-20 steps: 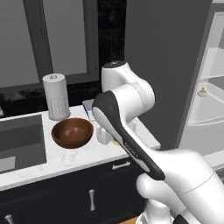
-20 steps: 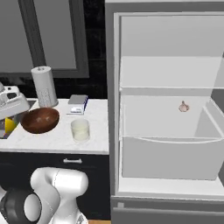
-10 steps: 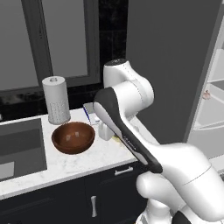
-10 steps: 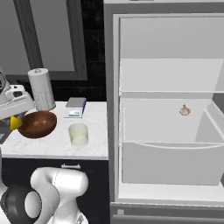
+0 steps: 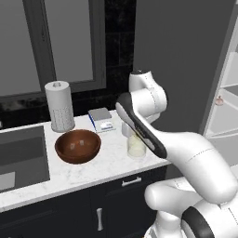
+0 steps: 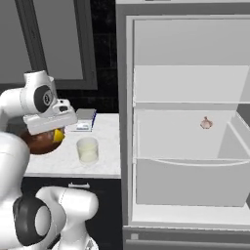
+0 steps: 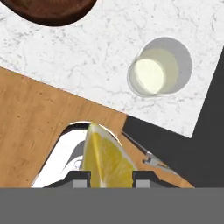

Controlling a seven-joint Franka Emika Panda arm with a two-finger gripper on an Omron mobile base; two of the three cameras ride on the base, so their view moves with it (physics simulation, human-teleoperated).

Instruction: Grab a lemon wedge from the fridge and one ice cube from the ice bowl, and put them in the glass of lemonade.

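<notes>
The glass of lemonade (image 5: 136,147) is standing on the counter (image 5: 69,172) near its right end, at the middle of the left base view. The ice bowl (image 5: 77,146) is sitting to its left, the paper-towel roll (image 5: 59,106) behind the bowl, and a small box (image 5: 102,119) behind the glass. In the right base view, the fridge (image 6: 185,122) is filling the right side, and a small bulb (image 6: 206,123) is lying in its drawer. In the hand view, the lemon wedge (image 7: 105,159) is sitting between the gripper (image 7: 107,178) fingertips at the bottom centre.

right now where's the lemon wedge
The small bright yellow lemon wedge is clamped between the fingers in the hand view, above the wooden floor. It hangs short of the clear glass of pale lemonade, with the reddish-brown wooden bowl beside it.
</notes>
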